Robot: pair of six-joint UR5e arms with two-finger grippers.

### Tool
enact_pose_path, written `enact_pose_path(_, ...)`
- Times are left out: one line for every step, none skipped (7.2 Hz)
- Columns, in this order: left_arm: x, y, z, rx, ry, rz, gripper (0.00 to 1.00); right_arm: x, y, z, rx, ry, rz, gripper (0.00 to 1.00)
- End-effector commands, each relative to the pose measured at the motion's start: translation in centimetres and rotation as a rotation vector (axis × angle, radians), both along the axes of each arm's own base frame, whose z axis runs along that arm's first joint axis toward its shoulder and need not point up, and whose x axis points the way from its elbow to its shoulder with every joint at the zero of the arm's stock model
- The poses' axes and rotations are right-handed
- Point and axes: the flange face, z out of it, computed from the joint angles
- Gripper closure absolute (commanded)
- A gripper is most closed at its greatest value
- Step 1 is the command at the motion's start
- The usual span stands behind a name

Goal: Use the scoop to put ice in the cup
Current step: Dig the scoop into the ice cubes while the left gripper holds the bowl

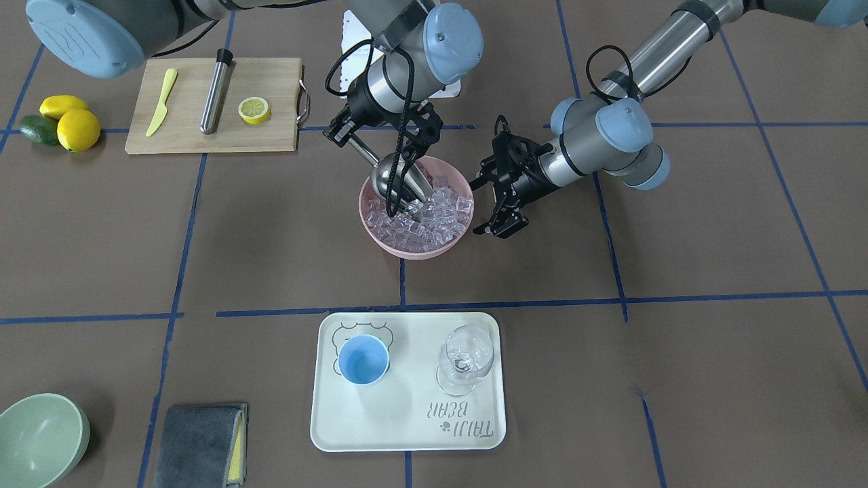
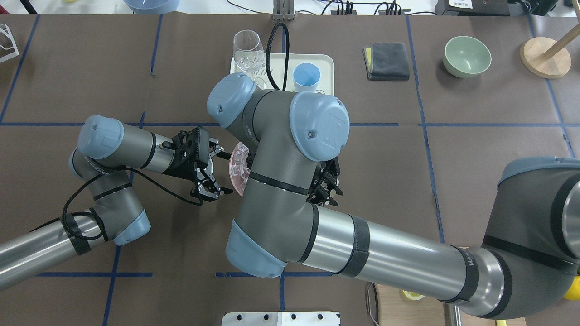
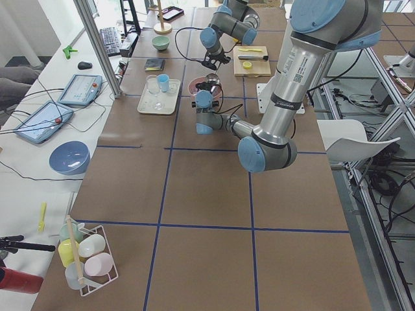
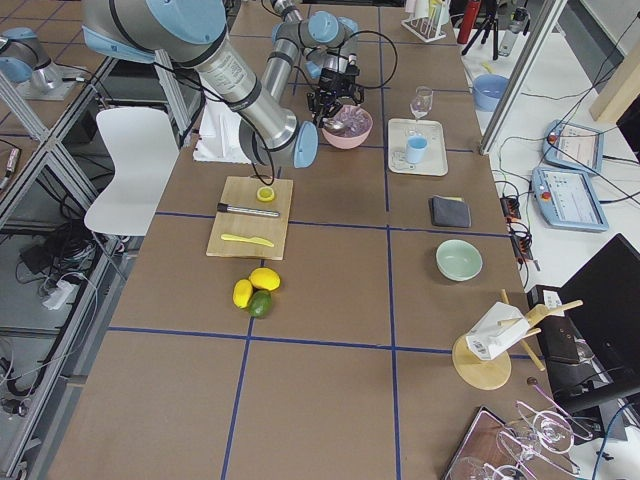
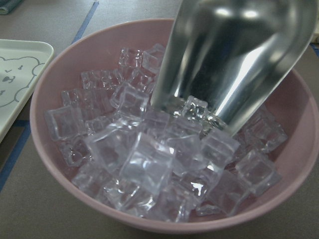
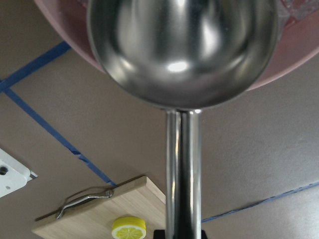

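The steel scoop [image 1: 393,179] dips nose-down into the ice cubes [image 1: 434,217] in the pink bowl [image 1: 407,247]. My right gripper [image 1: 344,134] is shut on the scoop's thin handle [image 6: 182,174]. In the left wrist view the trough [image 5: 234,55] rests among the ice [image 5: 149,149]. My left gripper [image 1: 483,207] is open and empty, close beside the bowl's rim; it also shows in the overhead view [image 2: 222,174]. The light-blue cup [image 1: 363,360] stands upright and empty on the white tray [image 1: 407,434]; it also shows in the overhead view [image 2: 306,77].
A clear stemmed glass [image 1: 464,359] stands on the tray beside the cup. A wooden board [image 1: 271,135] holds a yellow knife [image 1: 161,102], a steel cylinder [image 1: 215,91] and a lemon half [image 1: 253,109]. Lemons [image 1: 78,129], a green bowl [image 1: 41,440] and a grey cloth [image 1: 200,444] lie at the edges.
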Motion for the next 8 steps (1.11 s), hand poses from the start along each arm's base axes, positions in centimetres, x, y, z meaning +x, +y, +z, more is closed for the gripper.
enact_pose_path(0.0,0.0,-0.1,0.0,0.001,0.0,0.0,-0.6,-0.3,2.0,0.02,-0.041,0.005,1.0)
enact_pose_path(0.0,0.0,-0.2,0.001,0.002,-0.003,0.0,-1.0,-0.5,2.8,0.032,-0.061,0.005,1.0)
enact_pose_path(0.0,-0.1,-0.1,0.0,0.001,-0.005,0.0,-1.3,-0.7,3.4,0.045,-0.09,0.017,1.0)
enact_pose_path(0.0,-0.1,-0.1,0.0,0.001,-0.005,0.0,-0.8,-0.4,4.1,0.059,-0.122,0.018,1.0)
enact_pose_path(0.0,0.0,-0.2,0.001,0.002,-0.005,0.0,0.3,0.2,4.9,0.073,-0.149,0.018,1.0)
enact_pose_path(0.0,0.0,-0.2,0.001,0.002,-0.005,0.0,0.9,0.5,4.9,0.088,-0.181,0.018,1.0)
enact_pose_path(0.0,0.0,-0.2,0.001,0.002,-0.005,0.0,1.2,0.5,5.5,0.104,-0.214,0.024,1.0)
enact_pose_path(0.0,0.0,-0.2,0.001,0.002,-0.005,0.0,2.2,1.1,7.0,0.112,-0.265,0.076,1.0)
